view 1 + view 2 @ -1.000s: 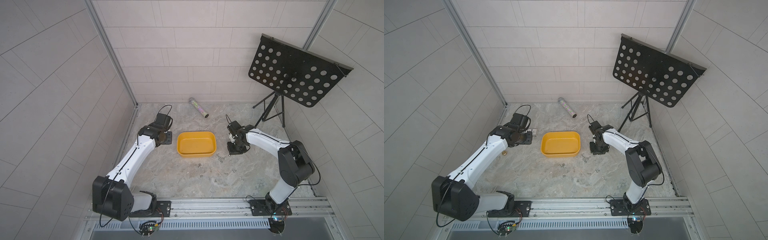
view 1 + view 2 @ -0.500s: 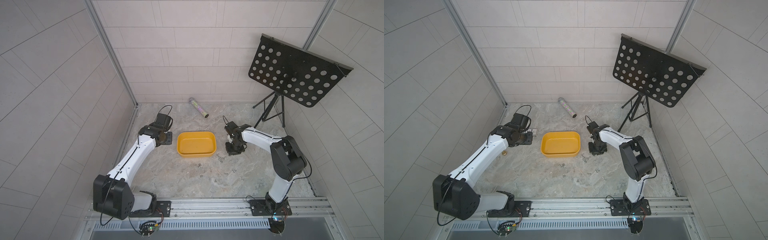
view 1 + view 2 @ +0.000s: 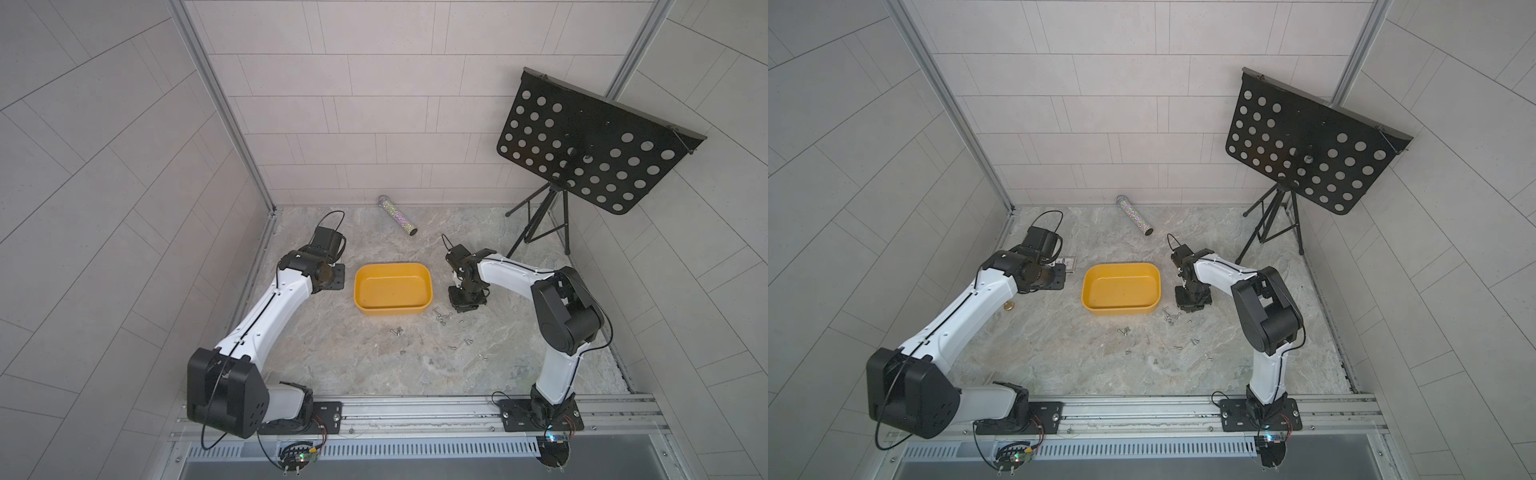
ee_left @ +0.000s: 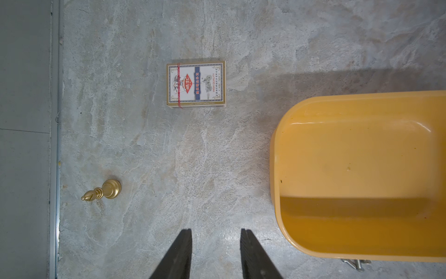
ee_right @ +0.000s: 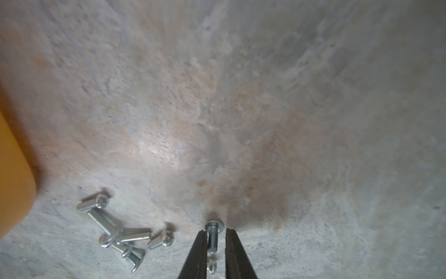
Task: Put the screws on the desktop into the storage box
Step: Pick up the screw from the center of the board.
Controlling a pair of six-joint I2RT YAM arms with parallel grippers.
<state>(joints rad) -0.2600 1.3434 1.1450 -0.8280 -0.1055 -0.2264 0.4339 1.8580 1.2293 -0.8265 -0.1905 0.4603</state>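
Drawn in over the last second at the right hand (image 5: 216, 231): narrower than a moment back, yet not clamped. Straddles a single screw (image 5: 213, 238) lying lengthwise between the black fingers (image 5: 199, 251); touches it on one side, with a sliver of bench (image 5: 217, 120) showing on the other. So: partly open, mid-closing, nothing lifted.

Points to a first pick about to be secured, judging by the storage box (image 3: 392, 264), bare inside in both top views; leaves practically the whole job ahead.

Shifted a little toward the box as well, with the elbow swung inward compared with a second ago. Aims steeply down from a folded wrist, with the forearm reaching in from the right base and the tips at the bench surface.

Just beside the tips, a small tangle of screws (image 5: 118, 232), near the yellow corner of the box. Farther out, more of them strewn singly and in pairs across the bench in front of the box.

Across the box, no change at the left hand (image 4: 216, 232): open, empty, hovering over bare bench just beside the box wall, with the arm stretched long from its base.

Beyond that, a card box (image 4: 196, 83) and a small brass piece (image 4: 103, 190); near the back wall, a glittery tube (image 3: 397, 215); in the far right corner, a music stand (image 3: 594, 145).
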